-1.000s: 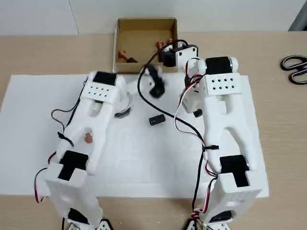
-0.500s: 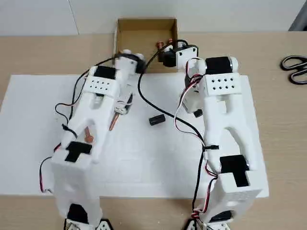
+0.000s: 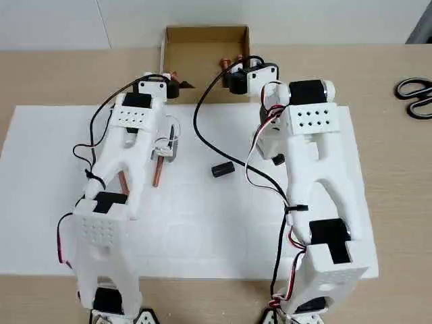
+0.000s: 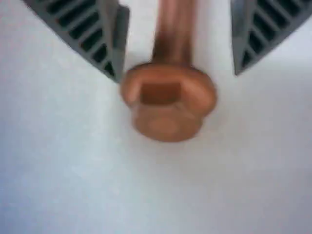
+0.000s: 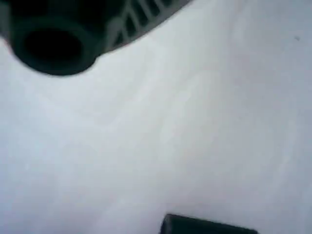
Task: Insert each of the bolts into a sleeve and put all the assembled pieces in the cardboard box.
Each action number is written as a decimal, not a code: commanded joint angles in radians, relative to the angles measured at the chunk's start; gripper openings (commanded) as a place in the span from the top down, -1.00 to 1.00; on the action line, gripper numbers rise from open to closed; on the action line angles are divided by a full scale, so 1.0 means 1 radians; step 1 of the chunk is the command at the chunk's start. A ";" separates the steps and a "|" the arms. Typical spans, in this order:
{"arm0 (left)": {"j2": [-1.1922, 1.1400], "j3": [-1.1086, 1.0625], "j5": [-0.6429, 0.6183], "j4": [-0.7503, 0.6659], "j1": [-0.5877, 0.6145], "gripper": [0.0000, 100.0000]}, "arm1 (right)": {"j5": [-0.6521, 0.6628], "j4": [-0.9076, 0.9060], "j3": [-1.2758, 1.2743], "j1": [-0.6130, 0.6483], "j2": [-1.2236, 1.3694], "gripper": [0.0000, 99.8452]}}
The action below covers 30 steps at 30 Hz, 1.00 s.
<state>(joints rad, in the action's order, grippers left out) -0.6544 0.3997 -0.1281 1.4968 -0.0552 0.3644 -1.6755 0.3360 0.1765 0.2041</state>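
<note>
Far left, a second bolt (image 3: 124, 181) lies on the white sheet (image 3: 40, 169), mostly covered by the left arm, so its ends can't be made out. Next to it is the bolt (image 3: 157, 172) (image 4: 165, 105), flat on the sheet, long axis running roughly front-to-back on the desk (image 3: 40, 74) with a slight tilt. From above, the head end is hard to tell. The left wrist view shows the shank passing between the fingers, head just past the tips. Left pincer (image 3: 170, 145) (image 4: 175, 68) is spread apart, straddling the shank. One finger (image 4: 92, 34) sits close to the head, and contact is unclear. Cardboard box (image 3: 165, 47) is at the back edge of the sheet. The assembled pieces (image 3: 178, 81) inside are partly blocked by both arms. A second sleeve (image 3: 221, 169) (image 5: 209, 226) lies on its side mid-sheet between the arms, axis roughly left-right, and is cut off in the right wrist view. Right pincer (image 3: 273, 154) is clamped on a sleeve (image 3: 277, 160) (image 5: 51, 46), bore facing the wrist camera. One finger (image 5: 141, 19) is visible there. Scissors (image 3: 415, 94) lie far right on the desk.
</note>
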 commanded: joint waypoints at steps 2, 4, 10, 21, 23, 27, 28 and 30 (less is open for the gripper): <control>0.011 0.077 0.015 0.032 -0.002 0.70 | -0.009 -0.004 0.003 -0.005 -0.062 0.99; 0.009 0.105 0.017 0.041 -0.002 0.70 | -0.009 -0.004 0.003 -0.005 -0.061 0.99; -0.026 0.114 0.017 0.035 -0.003 0.81 | -0.009 -0.004 0.003 -0.005 -0.061 0.99; -0.117 0.125 0.035 -0.005 0.000 0.87 | -0.009 -0.001 0.003 -0.005 -0.059 0.99; -0.115 0.133 0.037 0.000 -0.003 0.93 | -0.009 -0.001 0.003 -0.005 -0.059 0.99; -0.115 0.223 0.038 0.086 -0.003 0.99 | -0.009 -0.001 0.003 -0.007 -0.059 0.99; -0.115 0.260 0.038 0.110 -0.003 0.99 | -0.009 -0.001 0.003 -0.007 -0.059 0.99; -0.115 0.344 0.038 0.163 -0.003 0.99 | -0.009 0.001 0.003 -0.007 -0.059 0.99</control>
<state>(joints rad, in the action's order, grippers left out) -0.7802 0.6252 -0.0974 1.6057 -0.0644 0.3644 -1.6755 0.3360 0.1765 0.2041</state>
